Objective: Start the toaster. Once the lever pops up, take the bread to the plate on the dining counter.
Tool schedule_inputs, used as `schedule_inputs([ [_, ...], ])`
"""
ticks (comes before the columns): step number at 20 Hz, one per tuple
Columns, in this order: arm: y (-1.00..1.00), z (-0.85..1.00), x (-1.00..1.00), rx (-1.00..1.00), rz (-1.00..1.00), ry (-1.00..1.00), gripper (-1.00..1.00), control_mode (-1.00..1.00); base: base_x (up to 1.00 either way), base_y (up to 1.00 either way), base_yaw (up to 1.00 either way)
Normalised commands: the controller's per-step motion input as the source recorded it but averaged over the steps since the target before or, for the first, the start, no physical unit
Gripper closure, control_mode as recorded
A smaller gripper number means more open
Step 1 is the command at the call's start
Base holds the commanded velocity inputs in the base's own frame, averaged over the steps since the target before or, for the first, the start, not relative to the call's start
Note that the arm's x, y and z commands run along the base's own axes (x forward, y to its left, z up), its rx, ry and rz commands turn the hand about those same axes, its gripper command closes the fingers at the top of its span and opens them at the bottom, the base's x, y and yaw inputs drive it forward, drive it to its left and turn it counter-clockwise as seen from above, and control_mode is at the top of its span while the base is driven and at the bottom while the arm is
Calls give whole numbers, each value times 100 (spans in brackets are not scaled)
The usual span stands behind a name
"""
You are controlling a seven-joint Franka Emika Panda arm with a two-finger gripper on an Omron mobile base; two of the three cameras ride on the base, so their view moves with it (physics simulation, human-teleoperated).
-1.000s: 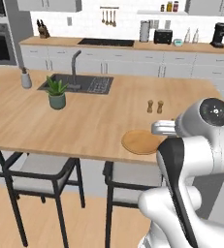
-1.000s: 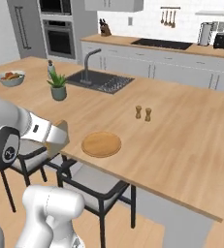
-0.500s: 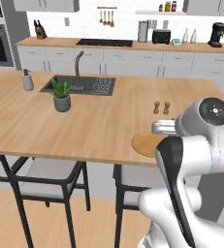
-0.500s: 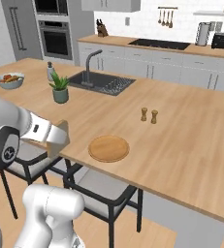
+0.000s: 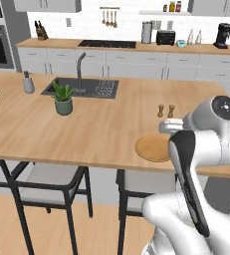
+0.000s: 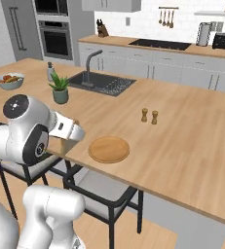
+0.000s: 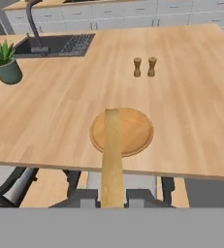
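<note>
Tan-golden bread (image 7: 112, 160) sits pinched edge-on btwn the gripper (image 7: 112, 194) tips, long axis running straight out along the hand. Plate (image 7: 121, 131) lies dead ahead and lower, just inside the near edge of the dining counter (image 7: 196, 121); slice's far end already overlaps it in hand view. Next move looks like fwd and down. Pepper/salt pair (image 7: 144, 67) well beyond, no obstacle.

White tiled back wall (image 5: 86, 20) above white cabinets (image 5: 136, 64) with a light-wood worktop. Black hob (image 5: 106, 44) set into it; built-in ovens (image 6: 55, 34) in a grey tall unit at left. Hanging utensils (image 5: 107, 16) on the wall. Wood-plank floor (image 5: 42, 224). Dark-framed stools (image 5: 47, 182) with grey seats at the island's near edge
</note>
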Motion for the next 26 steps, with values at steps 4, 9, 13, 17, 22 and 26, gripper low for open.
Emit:
schedule_inputs([
  [4,-83,-57,100,36,37,3,100,-100,0,0,0],
  [9,-23,-51,100,39,42,1,100,-100,0,0,0],
  [13,5,-61,94,3,13,1,100,-100,0,0,0],
  [17,-16,-18,89,0,0,0,100,-100,0,0,0],
  [22,-15,-71,94,0,0,6,100,-100,0,0,0],
  [26,-9,-95,42,0,0,11,100,-100,0,0,0],
])
